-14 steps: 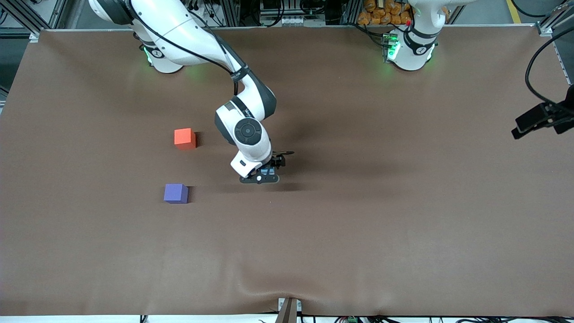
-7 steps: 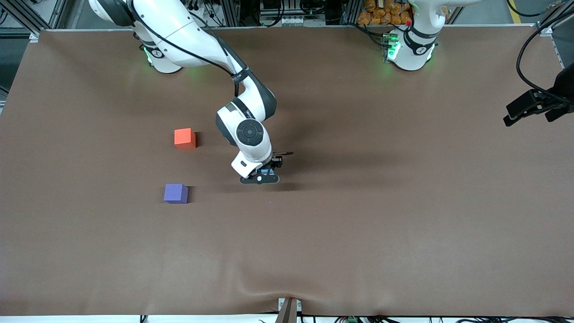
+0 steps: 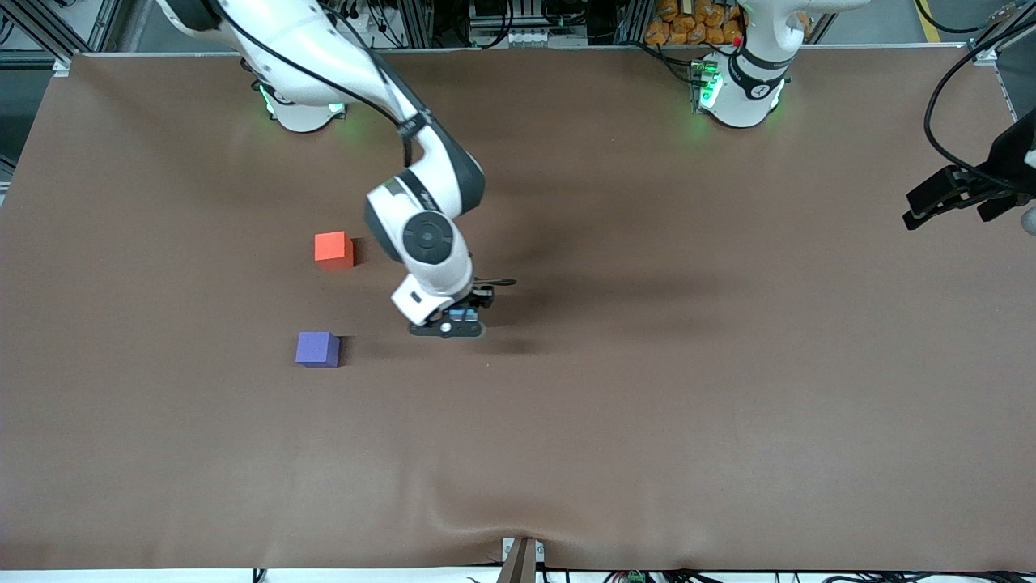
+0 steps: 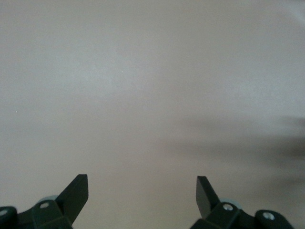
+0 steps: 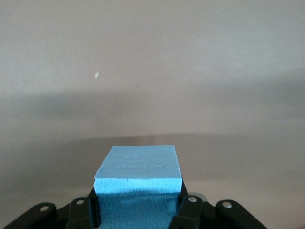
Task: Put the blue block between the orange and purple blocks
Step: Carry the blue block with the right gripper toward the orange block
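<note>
My right gripper [image 3: 455,322] is shut on the blue block [image 3: 461,312], a light sky-blue cube, and holds it just above the brown table, toward the left arm's end from the other two cubes. In the right wrist view the blue block [image 5: 138,183] fills the space between the fingers. The orange block [image 3: 333,249] sits on the table. The purple block [image 3: 317,349] sits nearer to the front camera than the orange one. My left gripper [image 4: 142,188] is open and empty over bare table; in the front view it [image 3: 939,199] hangs at the left arm's end of the table.
The brown table cover [image 3: 647,421] spreads wide around the blocks. A small pale speck [image 5: 96,75] lies on the cover in the right wrist view. A black cable [image 3: 939,97] loops above the left gripper.
My right gripper has moved with the blue block toward the orange and purple blocks. My left gripper has drifted slightly inward from the table's end.
</note>
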Controlling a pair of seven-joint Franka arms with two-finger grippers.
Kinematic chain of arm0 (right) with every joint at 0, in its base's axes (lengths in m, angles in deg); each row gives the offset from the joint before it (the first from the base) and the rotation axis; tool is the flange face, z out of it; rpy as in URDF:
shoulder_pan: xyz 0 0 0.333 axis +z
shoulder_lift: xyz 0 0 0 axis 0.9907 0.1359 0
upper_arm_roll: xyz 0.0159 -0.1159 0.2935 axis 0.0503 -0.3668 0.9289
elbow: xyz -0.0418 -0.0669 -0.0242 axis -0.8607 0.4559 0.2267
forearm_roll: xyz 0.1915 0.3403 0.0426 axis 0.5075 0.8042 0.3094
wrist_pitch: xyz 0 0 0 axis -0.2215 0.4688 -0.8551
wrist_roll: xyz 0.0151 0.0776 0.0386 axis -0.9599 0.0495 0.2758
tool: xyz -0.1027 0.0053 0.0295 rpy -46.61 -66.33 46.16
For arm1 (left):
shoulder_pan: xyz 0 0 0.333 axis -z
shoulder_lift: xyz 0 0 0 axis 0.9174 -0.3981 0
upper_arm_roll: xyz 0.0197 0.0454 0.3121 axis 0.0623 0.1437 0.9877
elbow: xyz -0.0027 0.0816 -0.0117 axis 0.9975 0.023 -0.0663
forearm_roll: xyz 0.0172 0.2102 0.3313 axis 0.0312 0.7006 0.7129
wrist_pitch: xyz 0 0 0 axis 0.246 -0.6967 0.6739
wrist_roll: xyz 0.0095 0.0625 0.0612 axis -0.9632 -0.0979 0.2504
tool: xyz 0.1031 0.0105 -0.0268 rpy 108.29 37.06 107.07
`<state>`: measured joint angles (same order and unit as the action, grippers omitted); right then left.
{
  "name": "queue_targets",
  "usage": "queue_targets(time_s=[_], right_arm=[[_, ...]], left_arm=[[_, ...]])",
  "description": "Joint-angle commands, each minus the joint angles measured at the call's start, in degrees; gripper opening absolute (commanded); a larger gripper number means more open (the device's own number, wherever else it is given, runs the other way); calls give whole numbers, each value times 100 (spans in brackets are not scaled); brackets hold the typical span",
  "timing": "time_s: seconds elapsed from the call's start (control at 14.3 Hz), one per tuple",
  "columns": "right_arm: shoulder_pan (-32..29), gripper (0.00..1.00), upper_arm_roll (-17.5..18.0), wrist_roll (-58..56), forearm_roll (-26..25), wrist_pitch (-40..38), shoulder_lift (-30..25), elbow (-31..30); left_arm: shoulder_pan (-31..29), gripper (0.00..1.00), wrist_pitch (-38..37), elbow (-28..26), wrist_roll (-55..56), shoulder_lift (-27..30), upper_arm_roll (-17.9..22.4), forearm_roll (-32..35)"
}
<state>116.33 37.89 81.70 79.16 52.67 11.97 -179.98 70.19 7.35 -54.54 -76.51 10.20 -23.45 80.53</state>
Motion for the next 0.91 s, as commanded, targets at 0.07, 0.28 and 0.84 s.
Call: queue_targets(time_s=[0.07, 0.28, 0.84], right_arm=[[-627, 24, 91, -164, -88, -341, -898, -609], [-1337, 24, 91, -1136, -79, -332, -1558, -1347], [-2184, 25, 91, -2230, -79, 1457, -1956, -3421]], left_arm=[[-100, 100, 276, -292, -76, 268, -152, 137], [-110, 100, 285, -266, -129, 268, -161, 59], [-540, 100, 250, -248, -68, 268, -925, 49]])
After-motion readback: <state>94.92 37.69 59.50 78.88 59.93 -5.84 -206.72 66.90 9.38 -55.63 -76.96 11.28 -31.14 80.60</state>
